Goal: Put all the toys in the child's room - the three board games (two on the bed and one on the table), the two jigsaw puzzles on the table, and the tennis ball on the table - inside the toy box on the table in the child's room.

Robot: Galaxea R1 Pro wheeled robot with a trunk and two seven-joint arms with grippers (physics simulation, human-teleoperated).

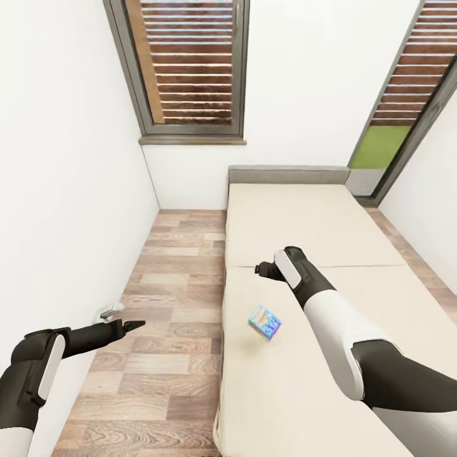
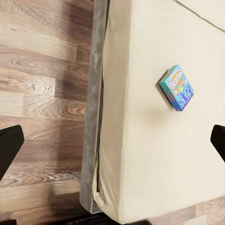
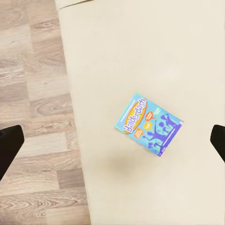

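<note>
Right gripper (image 1: 259, 269): black, reaching out over the middle of the bed, above the seam between the 2 cushions. Right wrist view shows its 2 dark fingertips (image 3: 9, 145) spread wide at the frame edges, jaws open, nothing between them.

Left gripper (image 1: 134, 325): black, held low over the wood-plank floor (image 1: 171, 292), left of the bed, near the white wall (image 1: 63, 158). Left wrist view shows its fingertips (image 2: 8, 143) likewise far apart, jaws open and empty.

Board game (image 1: 265, 321): 1 small flat box, blue printed lid with orange lettering and purple silhouettes, lying on the beige cover. It sits on the near cushion, toward the left edge of the bed, nearer than the right gripper and apart from it. In the right wrist view it lies between the open fingertips, skewed to the bed edge.

Bed (image 1: 304, 222): low, wide, beige cover, dark grey frame and low grey headboard (image 1: 289, 174) against the far wall.

Far wall: 1 tall dark-framed window (image 1: 187, 70) with wooden slats outside. A 2nd window (image 1: 406, 95) at far right, green showing low in it.
</note>
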